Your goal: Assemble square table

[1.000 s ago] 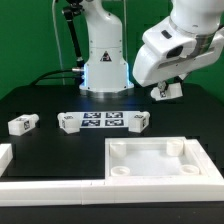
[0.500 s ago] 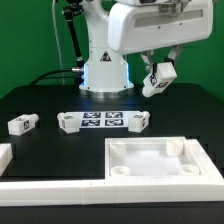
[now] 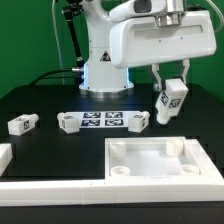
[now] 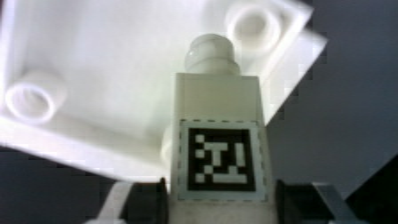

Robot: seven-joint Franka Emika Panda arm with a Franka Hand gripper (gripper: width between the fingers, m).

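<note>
My gripper (image 3: pixel 172 88) is shut on a white tagged leg block (image 3: pixel 170 104), which hangs nearly upright in the air above the far right corner of the square table top (image 3: pixel 150 172). In the wrist view the leg (image 4: pixel 219 110) runs out from between the fingers (image 4: pixel 153 200), its peg end pointing at the top's raised rim and a corner socket (image 4: pixel 267 25). Three more leg blocks lie on the black table: one (image 3: pixel 22 124) at the exterior view's left, one (image 3: pixel 68 123) beside the marker board, one (image 3: pixel 137 121) at its other end.
The marker board (image 3: pixel 102 121) lies flat between two of the loose legs. A long white border rail (image 3: pixel 55 186) runs along the front edge, with another piece (image 3: pixel 4 156) at the exterior view's left. The robot base (image 3: pixel 105 70) stands behind.
The wrist has turned and risen a little, moving toward the table top; the held leg went from tilted at the exterior view's right to hanging nearly upright. The grip stayed shut.
</note>
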